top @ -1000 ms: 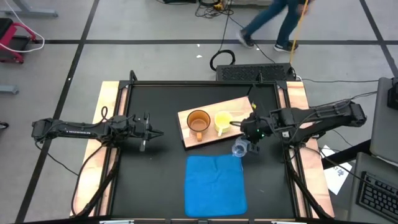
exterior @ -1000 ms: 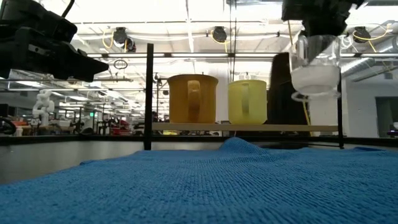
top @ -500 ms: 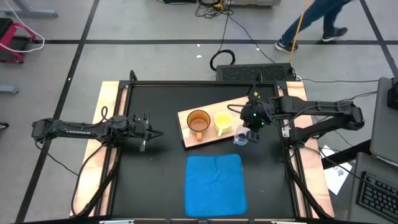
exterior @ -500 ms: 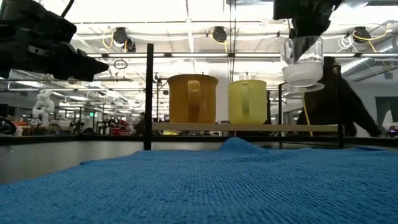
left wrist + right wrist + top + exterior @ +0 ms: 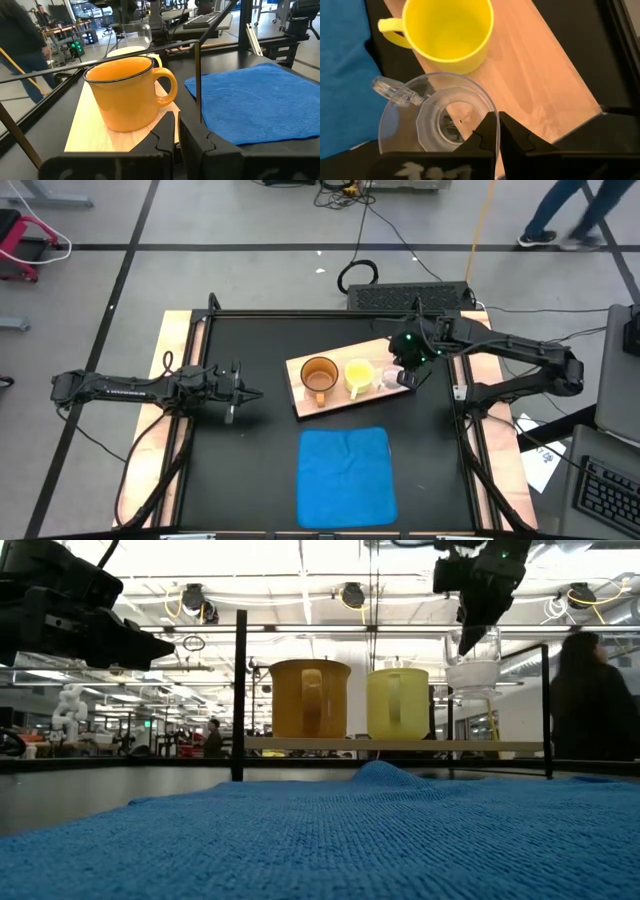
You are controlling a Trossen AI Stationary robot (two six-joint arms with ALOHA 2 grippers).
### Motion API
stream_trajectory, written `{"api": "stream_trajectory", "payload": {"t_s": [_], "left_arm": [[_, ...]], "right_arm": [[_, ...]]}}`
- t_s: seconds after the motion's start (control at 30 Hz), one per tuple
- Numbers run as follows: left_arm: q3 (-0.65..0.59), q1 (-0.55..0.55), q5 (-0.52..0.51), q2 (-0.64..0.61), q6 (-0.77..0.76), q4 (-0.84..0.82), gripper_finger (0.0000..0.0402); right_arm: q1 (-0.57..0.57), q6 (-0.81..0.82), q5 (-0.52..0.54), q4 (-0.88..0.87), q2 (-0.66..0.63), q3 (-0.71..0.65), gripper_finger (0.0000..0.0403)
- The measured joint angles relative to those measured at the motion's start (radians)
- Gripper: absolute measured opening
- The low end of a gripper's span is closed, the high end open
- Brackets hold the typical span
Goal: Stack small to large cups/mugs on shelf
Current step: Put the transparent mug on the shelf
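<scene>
The light-wood shelf lies slantwise on the black table. On it stand the amber-brown mug and, to its right, the yellow mug, both upright on their bases. My right gripper is shut on the small clear cup, which hangs above the shelf's right end beside the yellow mug. My left gripper waits at the table's left, shut and level, pointing at the amber mug. My right gripper pinches the clear cup's wall at the rim, on the side opposite its handle, one finger inside and one outside. The fingers come slanting down from above. The cup hangs upright, mouth up, lifted clear of the shelf.
A blue cloth mat lies near the table's front edge, its folds rising before the low camera. Black frame posts stand at the table's far corners. A person is in the room behind.
My right gripper has carried the clear cup toward the table's far edge and slightly up, from over the bare table beside the blue mat to above the shelf's right end. The cup stays upright and clear. A person has walked past behind the table.
</scene>
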Motion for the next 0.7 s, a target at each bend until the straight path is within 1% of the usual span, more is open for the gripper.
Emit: {"api": "stream_trajectory", "payload": {"t_s": [0.13,0.33,0.5,0.7], "left_arm": [[0.000,0.000,0.000,0.000,0.003,0.000,0.0026],[0.000,0.000,-0.001,0.000,0.010,-0.001,0.0026],[0.000,0.000,-0.001,0.000,0.010,-0.002,0.0026],[0.000,0.000,-0.002,0.000,0.009,-0.002,0.0026]], "right_arm": [[-0.050,-0.067,-0.050,0.002,0.011,0.000,0.0000],[-0.095,-0.146,-0.056,0.001,0.028,0.000,0.0000],[-0.111,-0.224,-0.080,0.034,0.055,-0.013,0.0000],[-0.111,-0.294,-0.081,0.090,0.064,-0.063,0.0000]]}}
